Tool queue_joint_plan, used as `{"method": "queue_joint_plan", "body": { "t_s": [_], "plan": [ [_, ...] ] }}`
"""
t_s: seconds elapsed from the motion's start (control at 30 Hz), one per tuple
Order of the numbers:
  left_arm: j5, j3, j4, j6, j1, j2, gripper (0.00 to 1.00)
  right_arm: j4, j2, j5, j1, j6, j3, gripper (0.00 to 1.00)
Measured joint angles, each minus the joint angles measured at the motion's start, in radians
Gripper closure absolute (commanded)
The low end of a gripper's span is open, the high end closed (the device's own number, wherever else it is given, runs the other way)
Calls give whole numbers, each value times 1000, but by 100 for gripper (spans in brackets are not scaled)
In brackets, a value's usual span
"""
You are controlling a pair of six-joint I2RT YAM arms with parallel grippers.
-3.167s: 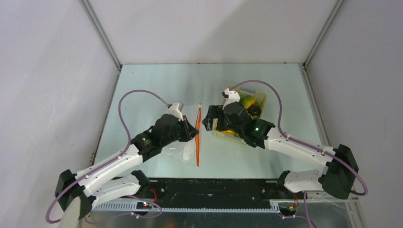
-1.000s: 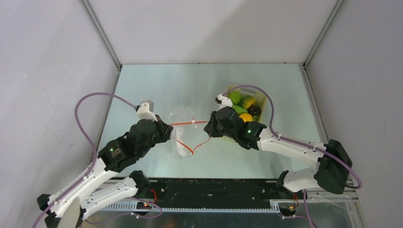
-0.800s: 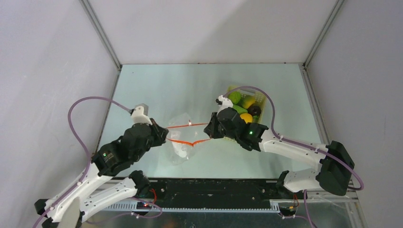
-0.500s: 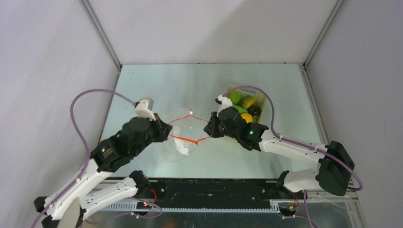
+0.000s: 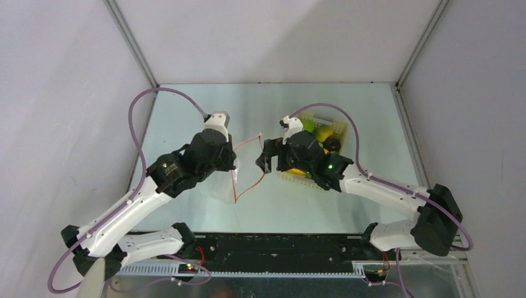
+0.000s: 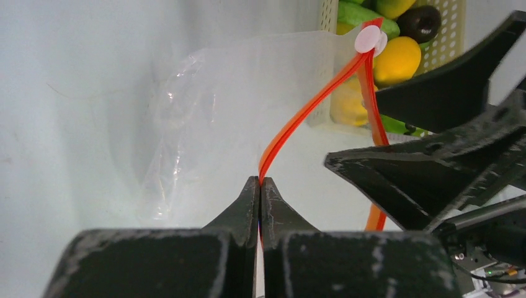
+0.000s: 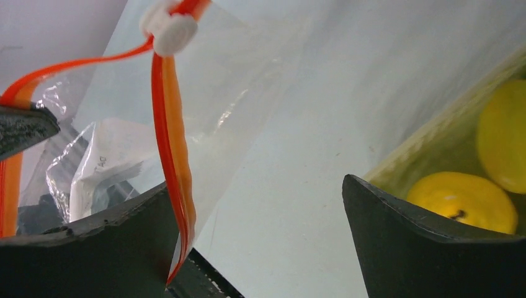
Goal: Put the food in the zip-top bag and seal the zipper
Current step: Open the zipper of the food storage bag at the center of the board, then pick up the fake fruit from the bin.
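Left hand pinches zipper, basket just beyond.

Lab enclosure, white panels, aluminium struts

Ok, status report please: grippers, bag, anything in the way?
Left gripper shut on zipper. Right gripper open, holding nothing. Zip-top bag mouth open; food in basket, none seen in bag. Right gripper sits between bag and basket.

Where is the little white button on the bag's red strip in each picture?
Top external: the white slider sits near the middle.
Left wrist: upper right, atop the red strip.
Right wrist: top left corner.
Shared landmark: the yellow basket, right of it everywhere.
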Motion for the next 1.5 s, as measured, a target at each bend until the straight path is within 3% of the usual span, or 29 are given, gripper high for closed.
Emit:
{"method": "queue_joint_plan", "body": {
  "t_s": [0.3, 0.6, 0.77, 1.03, 1.2, 1.5],
  "plan": [
    [-54, 61, 35, 54, 8, 107, 100, -120, -211, 136, -70, -32, -26, 1],
    [-83, 61, 21, 59, 54, 166, 100, -58, -410, 175, -122, -37, -276, 1],
    [-125, 61, 13, 62, 112, 116, 100, -51, -358, 188, -176, -42, -297, 2],
    [-225, 97, -43, 97, 290, -44, 100, -3, -223, 183, -179, -66, -296, 11],
    [-256, 121, -50, 129, 330, -106, 100, 2, -119, 183, -179, -66, -285, 16],
    [-93, 37, 32, 127, 343, -13, 100, 40, 34, 197, -179, -58, -248, 29]
  ]
}}
